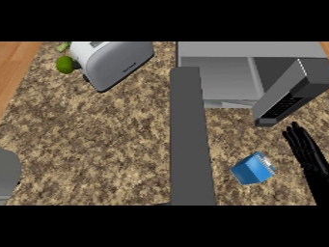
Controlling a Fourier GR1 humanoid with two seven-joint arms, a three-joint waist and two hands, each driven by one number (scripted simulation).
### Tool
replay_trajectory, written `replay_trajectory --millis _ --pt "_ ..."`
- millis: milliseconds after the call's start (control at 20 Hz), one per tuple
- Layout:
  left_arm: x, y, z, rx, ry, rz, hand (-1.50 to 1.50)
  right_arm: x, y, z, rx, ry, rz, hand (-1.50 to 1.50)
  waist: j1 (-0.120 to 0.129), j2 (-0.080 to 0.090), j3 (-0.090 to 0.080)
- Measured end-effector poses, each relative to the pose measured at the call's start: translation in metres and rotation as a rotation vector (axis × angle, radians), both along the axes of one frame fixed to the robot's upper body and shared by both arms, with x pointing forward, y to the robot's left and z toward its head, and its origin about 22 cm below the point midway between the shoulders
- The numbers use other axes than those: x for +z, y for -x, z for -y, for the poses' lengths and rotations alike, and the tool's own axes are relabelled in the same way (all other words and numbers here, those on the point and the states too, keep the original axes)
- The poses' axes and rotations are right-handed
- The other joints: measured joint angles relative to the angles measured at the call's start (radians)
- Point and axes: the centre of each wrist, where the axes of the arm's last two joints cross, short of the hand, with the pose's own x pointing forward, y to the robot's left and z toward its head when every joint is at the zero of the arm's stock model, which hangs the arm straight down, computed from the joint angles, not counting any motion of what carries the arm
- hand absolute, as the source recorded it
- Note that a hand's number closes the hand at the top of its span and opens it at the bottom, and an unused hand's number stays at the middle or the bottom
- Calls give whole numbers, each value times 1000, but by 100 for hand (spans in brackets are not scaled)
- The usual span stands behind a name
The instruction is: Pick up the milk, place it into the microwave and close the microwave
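Milk [253,168] seen tipped on counter [95,140] before open microwave [227,79], likely light, stiff, slick (carton); best taken across flat sides. Right hand [310,155] just beside, fingers straight, nothing held.

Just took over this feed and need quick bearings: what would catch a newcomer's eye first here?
The blue milk lies tilted on the speckled counter at lower right, beside the black right hand, whose fingers are straight and apart from it. Above them the microwave stands open, its door swung out at left. A white toaster sits at upper left.
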Motion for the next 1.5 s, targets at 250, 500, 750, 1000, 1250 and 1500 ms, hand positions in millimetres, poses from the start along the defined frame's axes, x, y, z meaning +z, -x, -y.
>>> replay_trajectory --millis 250,500,750,1000,1250,1500 --pt "-6 10 -4 -7 16 -1 -150 -43 -7 16 -26 35 -45 -150 3 0 0" --pt "-2 14 -11 5 5 -8 -150 -77 -6 22 -23 67 -65 -150 0 0 0" --pt "-4 21 -14 4 16 -8 -150 -114 -12 27 -24 121 -68 -150 3 1 1" --pt "-5 26 -13 -2 30 -20 -150 -143 -22 34 -7 133 -72 -150 6 2 1" --pt "-7 30 -19 -6 22 -5 -150 -160 -34 34 -2 117 -95 -150 8 3 1" --pt "-5 31 -21 -12 18 -1 -150 -170 -41 28 -2 80 -127 -150 8 3 2"
